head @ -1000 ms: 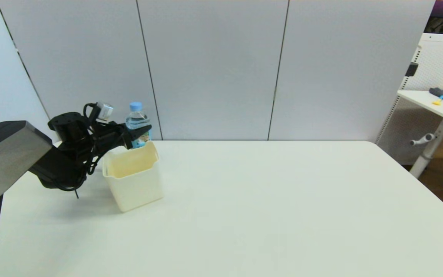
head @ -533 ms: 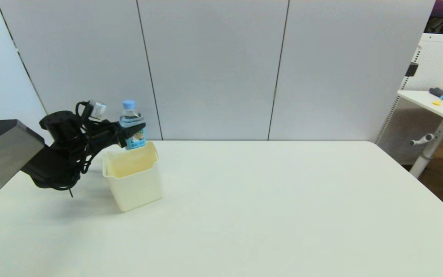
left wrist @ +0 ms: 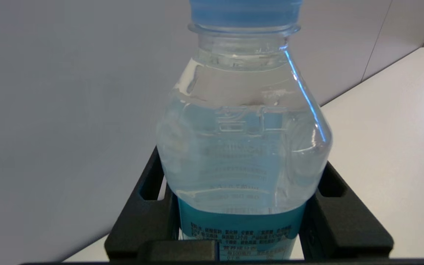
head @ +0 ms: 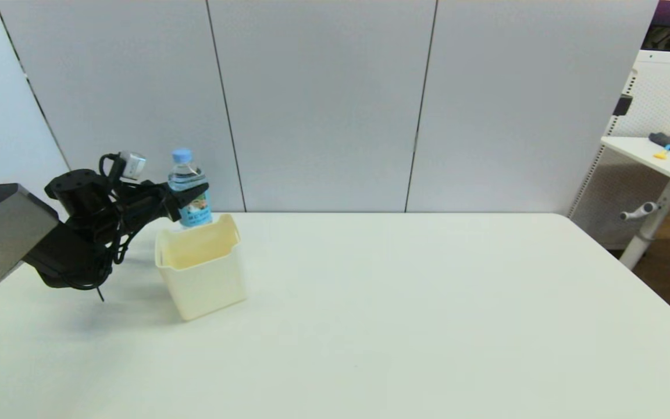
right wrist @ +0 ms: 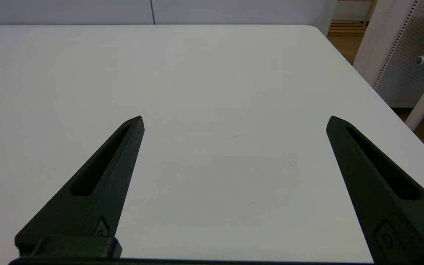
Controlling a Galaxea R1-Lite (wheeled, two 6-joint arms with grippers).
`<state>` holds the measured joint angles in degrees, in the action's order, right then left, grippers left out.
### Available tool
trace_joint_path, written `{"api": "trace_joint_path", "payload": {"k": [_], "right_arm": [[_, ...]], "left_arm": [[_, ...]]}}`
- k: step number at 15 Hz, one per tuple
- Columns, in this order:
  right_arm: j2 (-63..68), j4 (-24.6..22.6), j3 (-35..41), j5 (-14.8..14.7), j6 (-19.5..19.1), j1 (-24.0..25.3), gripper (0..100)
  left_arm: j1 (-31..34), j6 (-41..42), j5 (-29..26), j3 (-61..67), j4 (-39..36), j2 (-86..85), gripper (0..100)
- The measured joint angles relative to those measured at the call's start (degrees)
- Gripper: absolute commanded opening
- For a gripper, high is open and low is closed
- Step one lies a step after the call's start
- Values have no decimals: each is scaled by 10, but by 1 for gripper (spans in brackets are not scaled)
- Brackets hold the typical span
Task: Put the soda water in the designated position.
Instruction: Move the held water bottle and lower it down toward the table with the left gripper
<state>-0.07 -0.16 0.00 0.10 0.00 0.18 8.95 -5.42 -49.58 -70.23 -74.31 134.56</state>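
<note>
The soda water is a small clear bottle with a light-blue cap and blue label, held upright in the air at the far left of the table. My left gripper is shut on the bottle's body, just behind and above the back rim of the cream bin. In the left wrist view the soda water fills the middle, with both black fingers pressed against its sides at the label's top edge. My right gripper hovers open over bare table, out of the head view.
The white table stretches wide to the right of the bin. Grey wall panels stand along its far edge. A second desk with small items is off to the right.
My left gripper has carried the bottle leftward and slightly back, from above the bin's back right corner to behind its back left rim. The bin has not moved.
</note>
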Motion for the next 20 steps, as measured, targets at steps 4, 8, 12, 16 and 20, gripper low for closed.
{"api": "trace_joint_path", "payload": {"k": [4,8,12,16,20], "right_arm": [[0,0,0,0,0,0,100],[0,0,0,0,0,0,100],[0,0,0,0,0,0,100],[0,0,0,0,0,0,100],[0,0,0,0,0,0,100]], "left_arm": [[-5,-1,-3,0,-7,17,0],[-17,-3,-3,-2,-13,29,0],[-35,-5,-3,-2,-13,32,0],[-40,-5,-2,-2,-16,33,0],[-41,-4,-2,-1,-18,33,100]]}}
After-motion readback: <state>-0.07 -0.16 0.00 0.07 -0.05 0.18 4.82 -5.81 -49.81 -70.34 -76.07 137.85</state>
